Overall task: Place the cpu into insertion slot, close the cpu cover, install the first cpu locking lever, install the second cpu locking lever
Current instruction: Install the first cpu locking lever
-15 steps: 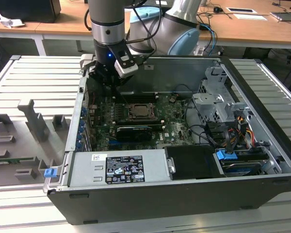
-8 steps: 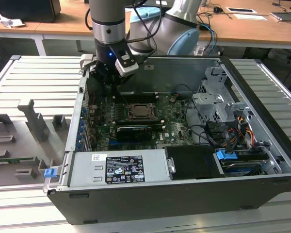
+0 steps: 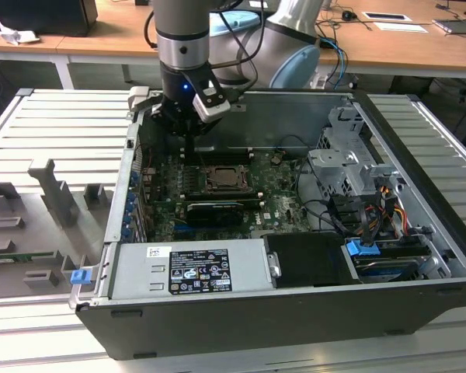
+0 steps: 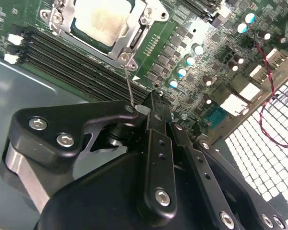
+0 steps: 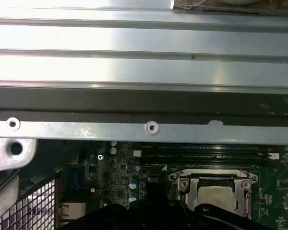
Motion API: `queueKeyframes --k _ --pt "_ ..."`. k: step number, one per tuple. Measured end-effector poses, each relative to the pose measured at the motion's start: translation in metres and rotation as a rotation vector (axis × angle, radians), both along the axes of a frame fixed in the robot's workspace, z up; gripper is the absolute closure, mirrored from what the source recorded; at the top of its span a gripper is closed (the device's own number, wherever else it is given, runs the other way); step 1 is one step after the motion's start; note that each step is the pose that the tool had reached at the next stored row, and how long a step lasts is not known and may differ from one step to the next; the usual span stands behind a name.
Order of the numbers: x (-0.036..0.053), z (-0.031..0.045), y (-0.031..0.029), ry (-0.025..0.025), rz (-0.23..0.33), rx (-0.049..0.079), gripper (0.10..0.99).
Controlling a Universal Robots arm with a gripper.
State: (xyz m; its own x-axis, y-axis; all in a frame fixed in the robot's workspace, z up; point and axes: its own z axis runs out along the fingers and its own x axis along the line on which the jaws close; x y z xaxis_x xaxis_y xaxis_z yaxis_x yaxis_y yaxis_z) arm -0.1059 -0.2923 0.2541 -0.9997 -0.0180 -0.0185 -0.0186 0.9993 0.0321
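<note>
On a ribbed metal surface (image 3: pixel 31 124) in front of wooden desks, the end effector (image 4: pixel 156 98) hangs inside an open computer case (image 3: pixel 295 311), fingers pressed together beside a thin upright locking lever (image 4: pixel 128 81). The cpu (image 4: pixel 103 21) sits in the insertion slot (image 3: pixel 227 180), with the cpu cover (image 4: pixel 134 38) lowered around it.

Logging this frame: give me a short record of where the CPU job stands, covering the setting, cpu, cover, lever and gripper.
setting: open computer case on a slatted table
gripper: low over the motherboard, beside the insertion slot
cpu: seated in the insertion slot, pale face showing
cpu cover: lying down over the cpu's edges
locking lever: thin metal rod running from the slot's corner to the gripper's tip
</note>
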Motion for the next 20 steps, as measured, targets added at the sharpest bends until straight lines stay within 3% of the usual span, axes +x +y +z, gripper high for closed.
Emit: queueKeyframes --k 7,20 --pt "0.0058 -0.0001 0.0 -0.0002 0.0 0.0 0.98" --pt "0.0299 -0.0003 0.0 -0.0001 0.0 0.0 0.98"
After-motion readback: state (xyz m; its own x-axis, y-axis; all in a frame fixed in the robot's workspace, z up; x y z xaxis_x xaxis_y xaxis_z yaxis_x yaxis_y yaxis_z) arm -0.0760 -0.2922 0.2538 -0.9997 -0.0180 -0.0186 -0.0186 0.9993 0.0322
